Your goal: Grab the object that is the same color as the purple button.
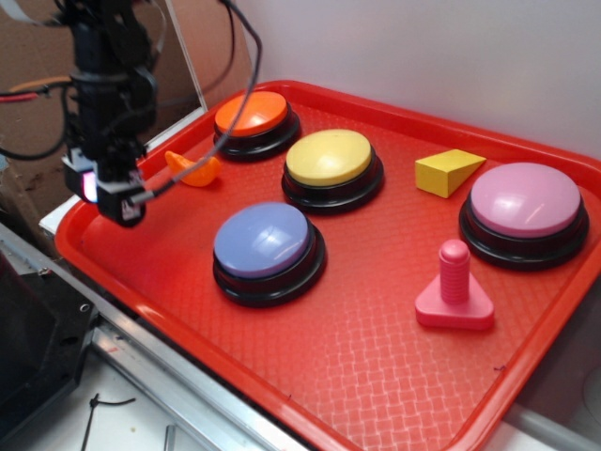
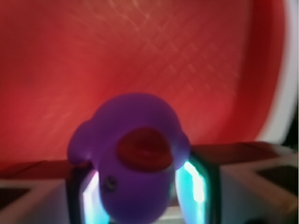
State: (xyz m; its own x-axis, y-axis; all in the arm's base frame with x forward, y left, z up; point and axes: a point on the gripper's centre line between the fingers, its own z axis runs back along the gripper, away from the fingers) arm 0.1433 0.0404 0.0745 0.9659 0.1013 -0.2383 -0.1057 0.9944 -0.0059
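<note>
The gripper (image 1: 120, 209) hung above the left corner of the red tray (image 1: 376, 319), near its rim, with free room toward the purple button (image 1: 264, 239). Its fingers (image 2: 196, 182) were clenched on the purple duck (image 2: 133, 158), held above the tray floor. In the blurred wrist view its red spot faced the camera; its long axis I cannot tell
</note>
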